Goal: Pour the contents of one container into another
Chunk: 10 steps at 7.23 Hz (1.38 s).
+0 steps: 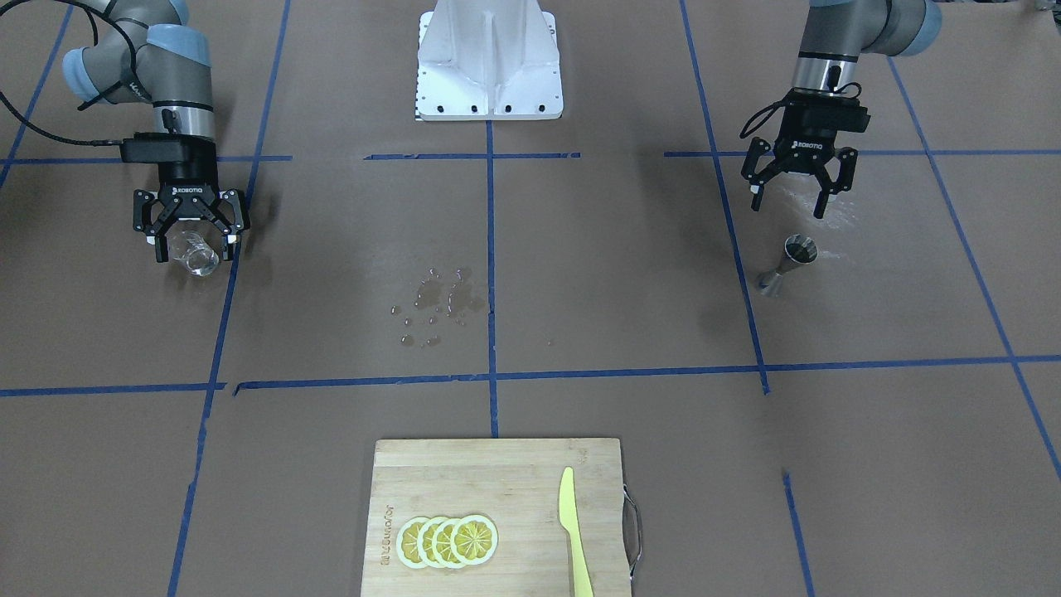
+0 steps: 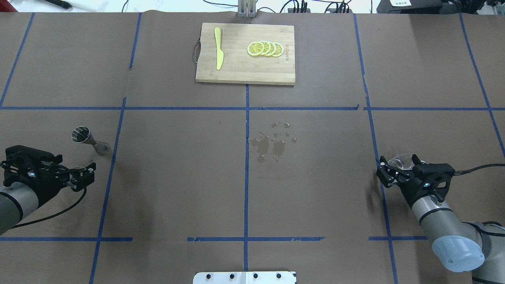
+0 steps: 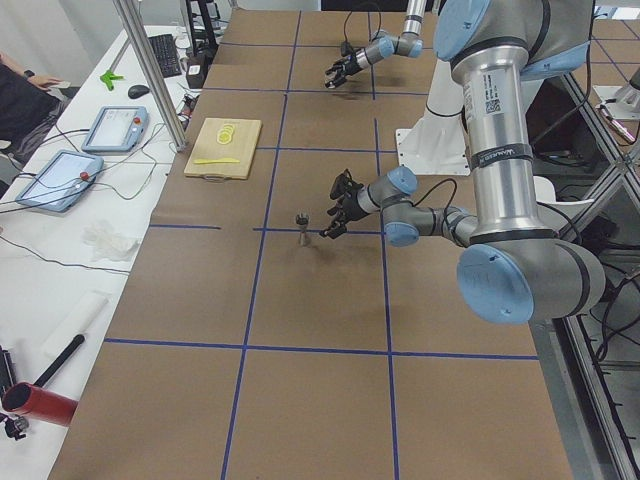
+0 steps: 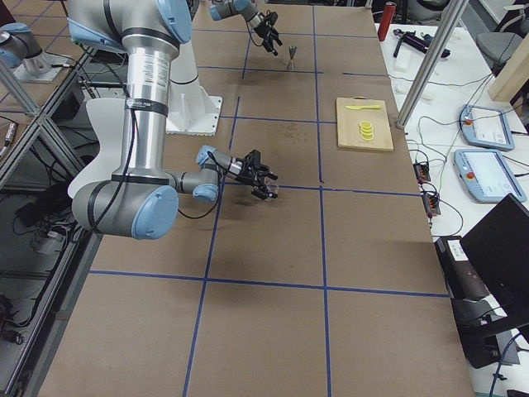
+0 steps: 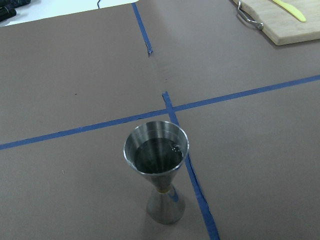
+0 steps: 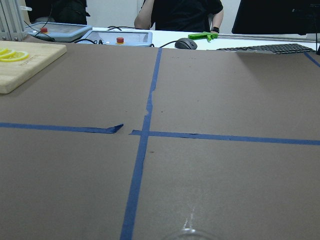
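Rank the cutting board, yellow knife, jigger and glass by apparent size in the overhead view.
1. Cutting board
2. Yellow knife and jigger, too alike to rank
3. Clear glass, smallest, partly behind the right fingers

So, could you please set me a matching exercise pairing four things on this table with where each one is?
1. glass
2. jigger
3. yellow knife
4. spilled droplets

A. lying on the cutting board
B. between the jaws of the right gripper
C. standing upright near the open left gripper
D. on the middle of the table

Pairs: 1-B, 2-C, 3-A, 4-D.
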Available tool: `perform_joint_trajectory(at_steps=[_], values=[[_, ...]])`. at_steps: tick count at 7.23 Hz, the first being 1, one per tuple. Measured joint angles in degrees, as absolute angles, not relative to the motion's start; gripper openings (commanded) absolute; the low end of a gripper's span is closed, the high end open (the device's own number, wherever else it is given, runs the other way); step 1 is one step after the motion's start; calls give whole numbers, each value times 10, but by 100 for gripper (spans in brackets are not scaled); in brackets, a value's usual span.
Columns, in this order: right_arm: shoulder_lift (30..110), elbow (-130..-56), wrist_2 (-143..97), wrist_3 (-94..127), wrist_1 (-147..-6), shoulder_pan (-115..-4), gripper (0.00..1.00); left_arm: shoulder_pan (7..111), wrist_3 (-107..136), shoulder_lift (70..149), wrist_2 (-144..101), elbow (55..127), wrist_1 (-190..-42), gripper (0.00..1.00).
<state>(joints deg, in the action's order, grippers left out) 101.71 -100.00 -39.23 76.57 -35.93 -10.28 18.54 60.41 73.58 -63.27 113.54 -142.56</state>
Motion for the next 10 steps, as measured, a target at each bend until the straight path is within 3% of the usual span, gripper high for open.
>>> perform_joint_trajectory(at_steps=[5, 10], values=[[1059, -1026, -419, 765, -306, -62, 100, 216, 580, 736, -707, 1147, -1426, 100], [1193, -1167, -581, 765, -306, -51, 100, 225, 572, 719, -801, 1182, -1424, 100]])
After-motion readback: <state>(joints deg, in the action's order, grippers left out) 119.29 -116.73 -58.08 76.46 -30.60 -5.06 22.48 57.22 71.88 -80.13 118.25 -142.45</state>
